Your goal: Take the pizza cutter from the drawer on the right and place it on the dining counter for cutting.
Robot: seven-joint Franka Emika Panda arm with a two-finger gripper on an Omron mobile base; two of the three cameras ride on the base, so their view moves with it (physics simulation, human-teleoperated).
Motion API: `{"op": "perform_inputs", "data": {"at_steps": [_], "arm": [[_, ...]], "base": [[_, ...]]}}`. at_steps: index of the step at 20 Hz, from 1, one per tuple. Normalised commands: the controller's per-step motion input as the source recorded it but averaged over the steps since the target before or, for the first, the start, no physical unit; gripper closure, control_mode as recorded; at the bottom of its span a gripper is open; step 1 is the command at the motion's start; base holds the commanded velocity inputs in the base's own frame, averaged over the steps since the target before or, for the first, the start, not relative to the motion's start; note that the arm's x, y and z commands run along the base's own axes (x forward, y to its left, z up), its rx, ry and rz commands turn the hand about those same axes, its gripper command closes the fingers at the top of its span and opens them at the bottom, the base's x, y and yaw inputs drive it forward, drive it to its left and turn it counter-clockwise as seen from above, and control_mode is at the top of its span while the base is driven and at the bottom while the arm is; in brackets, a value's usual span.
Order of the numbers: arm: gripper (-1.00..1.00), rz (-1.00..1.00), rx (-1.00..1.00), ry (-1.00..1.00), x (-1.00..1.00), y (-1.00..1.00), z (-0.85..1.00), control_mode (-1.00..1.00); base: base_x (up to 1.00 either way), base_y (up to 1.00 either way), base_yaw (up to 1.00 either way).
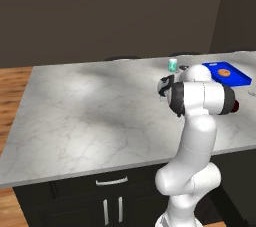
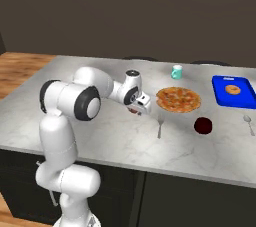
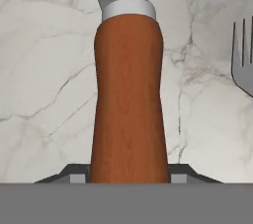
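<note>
Pizza cutter (image 3: 127, 94) in claw (image 3: 127, 177)

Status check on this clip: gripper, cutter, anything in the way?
Gripper shut on pizza cutter, low over dining counter. Pizza and fork close beside it.

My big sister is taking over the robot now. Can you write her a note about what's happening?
Gripper: shut on the pizza cutter, wooden handle between the fingers.
Where: held low over the dining counter, just left of the pizza; a fork lies nearby.
Done: the cutter is out of the drawer and brought to the counter.
Left: set it down on the marble, open the fingers, pull back.
</note>
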Motion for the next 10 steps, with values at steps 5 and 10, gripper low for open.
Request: {"op": "perform_inputs", "data": {"at_steps": [5, 10], "arm": [[1.00, 0.00, 0.00, 0.04, 0.34, -0.23, -0.39, -1.00], [1.00, 0.00, 0.00, 0.04, 0.26, -0.06, -0.29, -1.00]], "base": [[0.00, 0.00, 0.00], [0.00, 0.00, 0.00]]}}
